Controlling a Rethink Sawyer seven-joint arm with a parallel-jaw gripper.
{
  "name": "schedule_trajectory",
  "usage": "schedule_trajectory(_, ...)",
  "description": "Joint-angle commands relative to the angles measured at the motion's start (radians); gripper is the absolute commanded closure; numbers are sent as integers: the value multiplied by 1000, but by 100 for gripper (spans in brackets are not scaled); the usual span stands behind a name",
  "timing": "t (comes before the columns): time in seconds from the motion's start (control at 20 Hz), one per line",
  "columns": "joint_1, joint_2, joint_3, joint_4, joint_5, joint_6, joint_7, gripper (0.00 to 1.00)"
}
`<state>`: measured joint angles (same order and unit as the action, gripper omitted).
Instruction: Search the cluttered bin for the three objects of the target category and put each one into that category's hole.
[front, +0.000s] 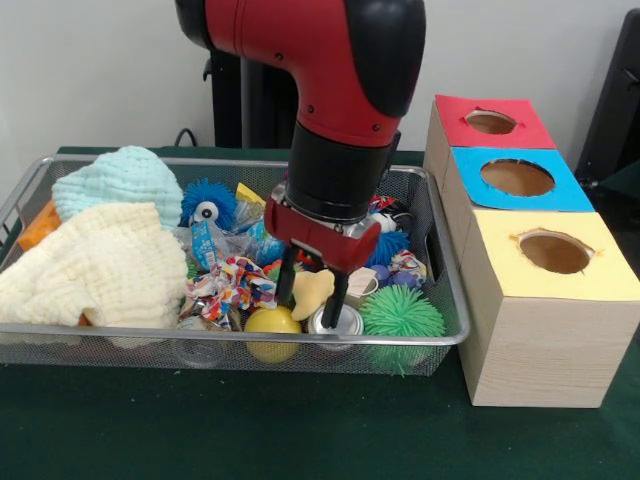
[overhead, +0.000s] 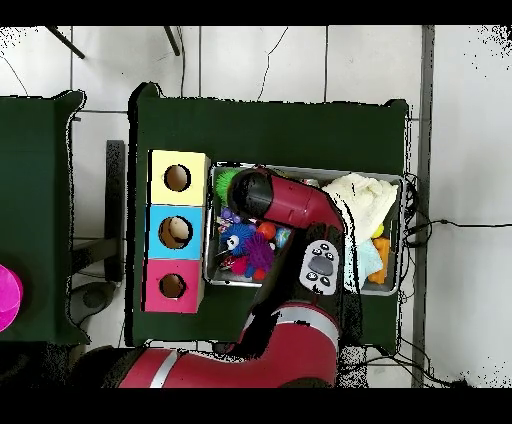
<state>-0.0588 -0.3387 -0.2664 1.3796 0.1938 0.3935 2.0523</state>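
Note:
The silver wire-mesh bin (front: 200, 335) lies on the green table, full of clutter; it also shows in the overhead view (overhead: 212, 282). My gripper (front: 313, 298) reaches down into the bin's near middle. Its fingers stand apart, either side of a pale yellow soft piece (front: 314, 290). A yellow ball (front: 272, 322) and a silver can (front: 337, 322) lie just below the fingertips. A green spiky ball (front: 402, 315) sits to their right. In the overhead view the arm (overhead: 290, 205) hides the gripper.
Three wooden boxes with holes stand right of the bin: red top (front: 490, 122), blue top (front: 518, 178), yellow top (front: 553, 252). A cream cloth (front: 95, 265) and a light blue cloth (front: 120, 180) fill the bin's left. A blue furry ball (front: 208, 205) lies behind.

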Motion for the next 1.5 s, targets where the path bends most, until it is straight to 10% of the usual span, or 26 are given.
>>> schedule_trajectory(0.05, 6, 33, 20, -52, 24, 112, 158, 0)
schedule_trajectory(0.7, 2, -136, 23, 104, 1, 199, 118, 0)
schedule_trajectory(1.5, -44, -145, 40, 166, -45, 125, 81, 0)
